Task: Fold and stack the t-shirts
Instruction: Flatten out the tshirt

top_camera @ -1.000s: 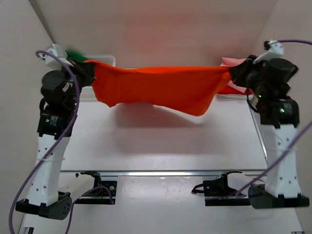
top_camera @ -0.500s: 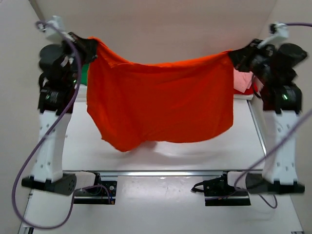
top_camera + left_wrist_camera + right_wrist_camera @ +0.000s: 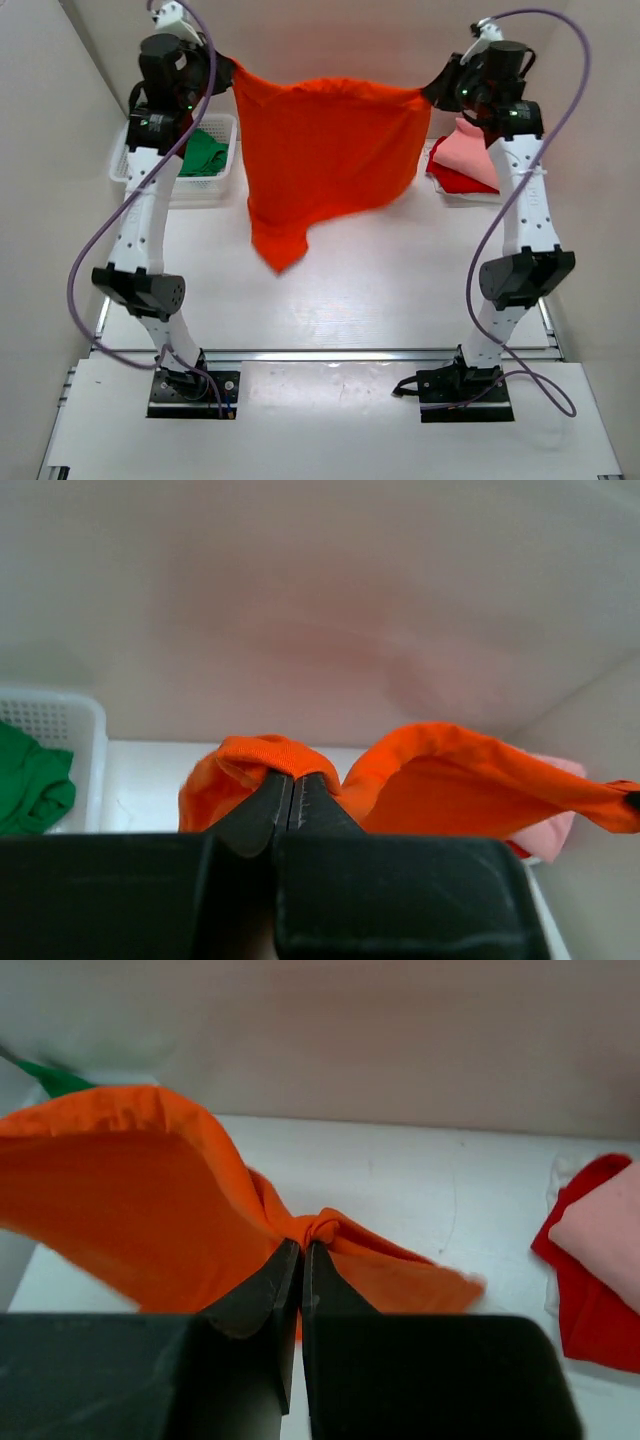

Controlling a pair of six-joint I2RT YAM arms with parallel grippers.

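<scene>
Top external view is showing both arms raised high, holding the orange t-shirt [image 3: 325, 160] stretched between them above the table [image 3: 400, 290]. The left gripper [image 3: 222, 72] is clenching one upper corner and the right gripper [image 3: 432, 92] is pinching the other. In each wrist view the jaws are pressing together on bunched orange cloth. The shirt's lowest tip is seemingly hanging clear of the tabletop, though that is hard to judge from above. The green t-shirt [image 3: 200, 155] is lying in the white mesh basket [image 3: 226, 125] at far left. The pale pink t-shirt [image 3: 476, 150] is resting folded on the red t-shirt [image 3: 455, 181] at far right.
</scene>
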